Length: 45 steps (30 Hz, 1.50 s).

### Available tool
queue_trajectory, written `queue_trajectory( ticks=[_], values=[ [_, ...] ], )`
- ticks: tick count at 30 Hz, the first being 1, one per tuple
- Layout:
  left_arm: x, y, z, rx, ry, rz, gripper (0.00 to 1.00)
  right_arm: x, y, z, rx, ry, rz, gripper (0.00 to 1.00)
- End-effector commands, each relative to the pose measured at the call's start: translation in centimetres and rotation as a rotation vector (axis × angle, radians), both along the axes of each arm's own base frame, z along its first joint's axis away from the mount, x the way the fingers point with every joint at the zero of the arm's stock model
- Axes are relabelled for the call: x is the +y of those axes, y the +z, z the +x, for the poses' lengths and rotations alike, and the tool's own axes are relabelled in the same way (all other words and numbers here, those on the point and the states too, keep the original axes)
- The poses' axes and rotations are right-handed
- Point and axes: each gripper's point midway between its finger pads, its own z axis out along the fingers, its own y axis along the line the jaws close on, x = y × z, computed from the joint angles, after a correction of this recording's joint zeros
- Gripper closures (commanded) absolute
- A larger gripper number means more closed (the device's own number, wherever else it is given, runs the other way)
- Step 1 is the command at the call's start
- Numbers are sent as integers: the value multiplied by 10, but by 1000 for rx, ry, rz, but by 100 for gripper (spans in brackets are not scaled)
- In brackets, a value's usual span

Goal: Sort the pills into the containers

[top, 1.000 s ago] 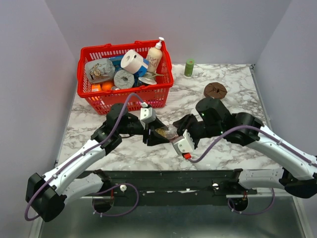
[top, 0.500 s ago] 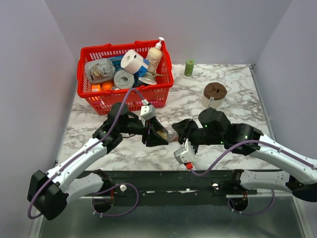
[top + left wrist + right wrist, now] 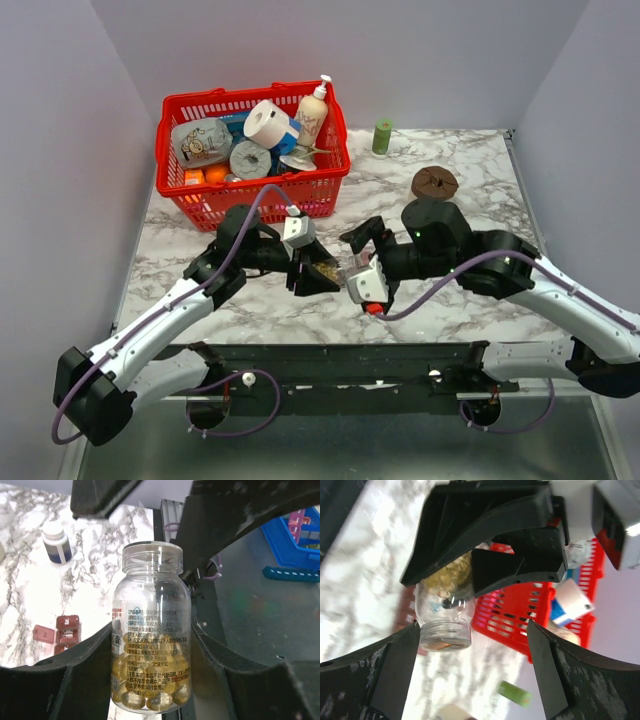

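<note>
My left gripper (image 3: 150, 647) is shut on a small clear bottle (image 3: 151, 625) with its mouth capped. The pills (image 3: 150, 682), yellowish and rounded, lie heaped in the bottle's bottom. In the top view the left gripper (image 3: 312, 270) holds this bottle (image 3: 328, 268) over the middle of the table. My right gripper (image 3: 346, 262) faces the bottle's mouth. In the right wrist view the right gripper (image 3: 472, 630) stands open, its fingers wide on either side of the bottle's neck (image 3: 445, 632), not touching it. The containers (image 3: 64, 630), a maroon strip, lie on the marble below.
A red basket (image 3: 250, 200) full of goods stands at the back left. A green cap (image 3: 382, 136) sits at the back, and a brown-topped round jar (image 3: 434, 182) to the right. A white-capped dark bottle (image 3: 56, 541) stands on the marble.
The right gripper's jaws have opened wide. That arm dipped toward the near edge and came back beside the bottle's mouth. The left gripper still holds the bottle.
</note>
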Motion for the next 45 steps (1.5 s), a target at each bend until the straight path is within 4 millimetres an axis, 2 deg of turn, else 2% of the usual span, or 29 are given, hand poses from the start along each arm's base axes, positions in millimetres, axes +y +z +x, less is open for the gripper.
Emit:
queue_trajectory(
  ticks=[1, 2, 5, 8, 12, 15, 22, 29, 34, 38, 43, 45],
  values=[
    [5, -1, 9, -125, 60, 9, 100, 0, 25, -30, 365, -45, 47, 5],
    [8, -4, 9, -145, 75, 10, 100, -8, 16, -39, 487, -88, 7, 5],
    [13, -5, 15, -213, 138, -10, 100, -14, 9, -49, 715, -151, -33, 5],
    [16, -1, 22, -268, 197, -41, 100, -13, 12, -38, 903, -256, 18, 4],
    [21, 11, 29, -316, 276, -91, 100, -9, 13, -12, 1094, -389, 100, 0],
    [22, 15, 32, -325, 295, -107, 100, -1, 11, -10, 1172, -403, 110, 0],
    [21, 24, 33, -325, 309, -133, 100, 16, 9, 1, 1260, -414, 114, 1],
    [21, 28, 32, -313, 310, -159, 100, 21, 6, 9, 1271, -437, 122, 5],
    [21, 34, 29, -313, 300, -178, 100, 21, 3, 27, 1247, -504, 152, 5],
    [21, 34, 27, -312, 296, -178, 100, 20, 9, 41, 1227, -535, 190, 5],
    [21, 33, 27, -311, 296, -177, 100, 19, 13, 39, 1232, -520, 195, 6],
    [21, 35, 29, -312, 302, -179, 100, 20, 11, 35, 1249, -509, 188, 14]
  ],
)
